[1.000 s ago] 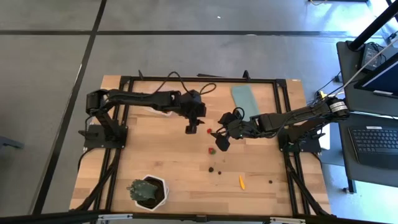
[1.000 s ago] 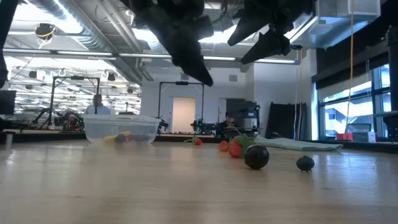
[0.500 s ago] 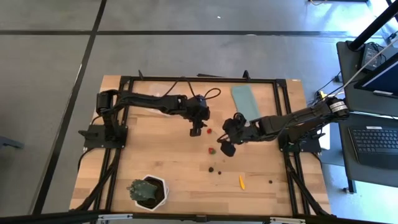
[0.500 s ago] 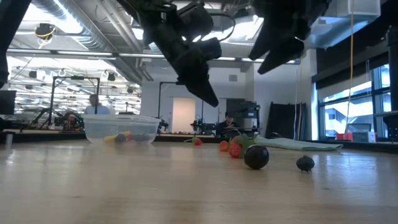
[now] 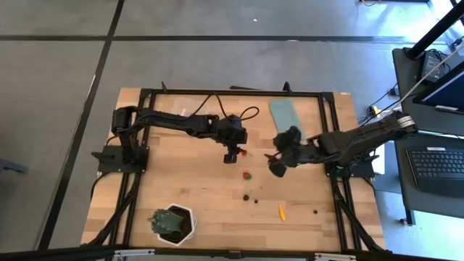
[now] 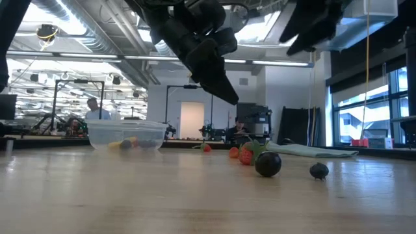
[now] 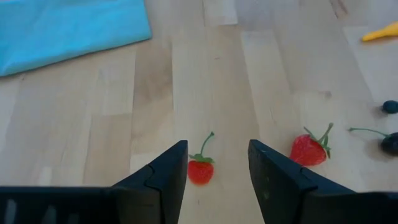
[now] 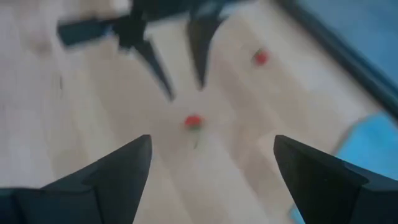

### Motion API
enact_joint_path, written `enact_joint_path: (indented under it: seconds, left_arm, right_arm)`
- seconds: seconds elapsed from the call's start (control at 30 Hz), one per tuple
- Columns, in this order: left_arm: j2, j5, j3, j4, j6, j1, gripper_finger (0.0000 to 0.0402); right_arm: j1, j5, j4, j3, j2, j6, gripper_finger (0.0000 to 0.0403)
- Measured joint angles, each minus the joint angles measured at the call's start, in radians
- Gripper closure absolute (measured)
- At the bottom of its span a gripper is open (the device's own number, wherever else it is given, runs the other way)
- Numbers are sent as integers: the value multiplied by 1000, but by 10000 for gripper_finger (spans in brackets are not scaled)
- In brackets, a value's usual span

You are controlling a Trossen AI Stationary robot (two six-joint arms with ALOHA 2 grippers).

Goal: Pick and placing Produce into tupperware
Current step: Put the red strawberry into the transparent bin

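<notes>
From my remote seat, biggest first: the wooden counter [image 5: 188, 181] with both arms reaching in toward the middle. The teal cloth [image 5: 286, 118] lies flat at the far side, and the potted plant [image 5: 172, 222] sits near the front edge.

The clear tupperware [image 6: 127, 134] stands on the counter in the low view, well off to the side of the loose produce, with a few yellow and dark pieces already inside it.

My left end effector [image 5: 231, 154] hangs well above the boards with its fingers [image 7: 166, 173] partly spread and nothing between them. In the wrist view a small red strawberry [image 7: 201, 169] lies on the wood right in the gap, not touched by either finger. A second strawberry [image 7: 309, 148] lies just beside it, apart from the tips.

The right end effector [image 5: 276, 166] is up off the counter near the cloth, jaws spread wide and empty.

Smaller bits: dark berries [image 5: 246, 196] and a little orange carrot [image 5: 281, 212] lie scattered toward the front.
</notes>
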Motion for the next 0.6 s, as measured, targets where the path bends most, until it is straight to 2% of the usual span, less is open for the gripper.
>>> enact_joint_path:
  seconds: [0.13, 0.4, 0.5, 0.6]
  left_arm:
    - [0, 0, 0, 1, -23, -1, 244]
    - [0, 0, 0, 1, -23, -3, 233]
    - [0, 0, 0, 1, -23, -5, 226]
    - [0, 0, 0, 1, -24, -5, 219]
  right_arm:
    - [16, 52, 94, -74, -97, -51, 64]
    - [18, -80, 471, -424, -304, -61, 64]
    - [24, -101, 607, -498, -338, -106, 64]
    - [24, -105, 652, -536, -348, -149, 64]
